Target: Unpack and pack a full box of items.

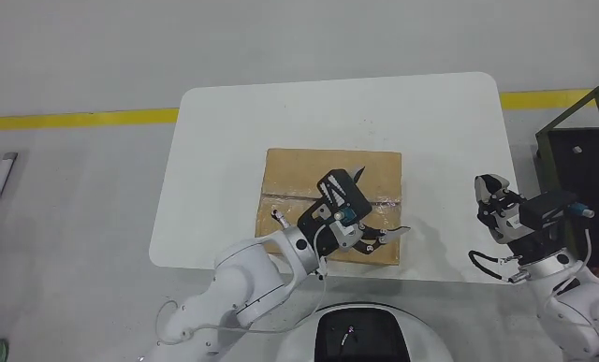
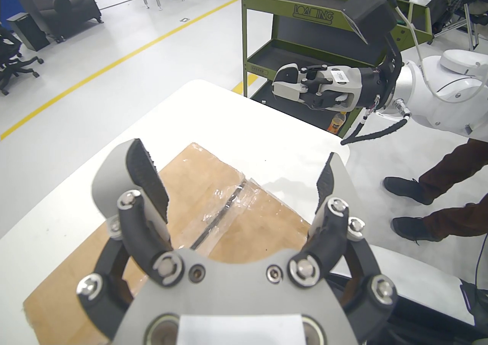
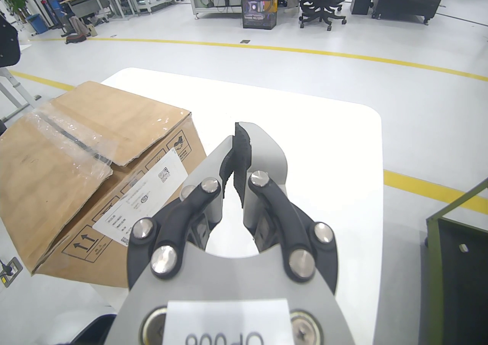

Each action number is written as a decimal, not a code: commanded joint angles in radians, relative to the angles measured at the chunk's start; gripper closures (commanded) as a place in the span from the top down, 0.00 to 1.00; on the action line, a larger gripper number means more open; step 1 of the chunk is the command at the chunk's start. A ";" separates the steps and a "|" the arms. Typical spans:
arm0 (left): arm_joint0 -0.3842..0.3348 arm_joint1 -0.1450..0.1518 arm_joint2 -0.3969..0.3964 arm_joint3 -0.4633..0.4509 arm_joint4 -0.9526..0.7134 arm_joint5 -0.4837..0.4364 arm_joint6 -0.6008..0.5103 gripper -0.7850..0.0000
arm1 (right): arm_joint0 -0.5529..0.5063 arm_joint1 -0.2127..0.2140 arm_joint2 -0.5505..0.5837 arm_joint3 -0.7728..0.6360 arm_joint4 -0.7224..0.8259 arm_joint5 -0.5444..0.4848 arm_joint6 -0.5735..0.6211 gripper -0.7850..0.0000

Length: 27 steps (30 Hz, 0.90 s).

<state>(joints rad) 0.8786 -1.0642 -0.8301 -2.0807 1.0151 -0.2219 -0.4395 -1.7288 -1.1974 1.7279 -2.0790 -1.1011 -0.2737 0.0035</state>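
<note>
Cardboard box (image 1: 318, 170), brown, flaps closed, clear tape (image 3: 72, 138) (crinkled) across top

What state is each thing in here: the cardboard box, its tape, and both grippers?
cardboard box: closed, flaps down.
clear tape: wrinkled along the top seam; cannot tell whether it is cut.
left gripper: open, empty, above the box.
right gripper: shut, empty, off to the side of the box.
</note>
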 commanded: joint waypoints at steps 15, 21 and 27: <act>0.000 -0.015 0.034 0.010 0.084 -0.017 -0.096 1.00 | 0.000 0.000 0.000 0.000 0.000 0.000 0.000 0.00; -0.081 -0.057 0.144 0.059 0.095 0.004 -0.251 1.00 | 0.000 0.000 0.000 0.000 0.000 0.000 0.000 0.00; -0.171 -0.099 0.210 0.122 0.165 0.046 -0.378 1.00 | 0.000 0.000 0.000 0.000 0.000 0.000 0.000 0.00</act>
<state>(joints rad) 0.7192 -1.1575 -0.6284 -1.9678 1.1636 -0.1859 -0.7947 -1.7288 -1.1974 1.7279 -2.0790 -1.1011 -0.2737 0.0035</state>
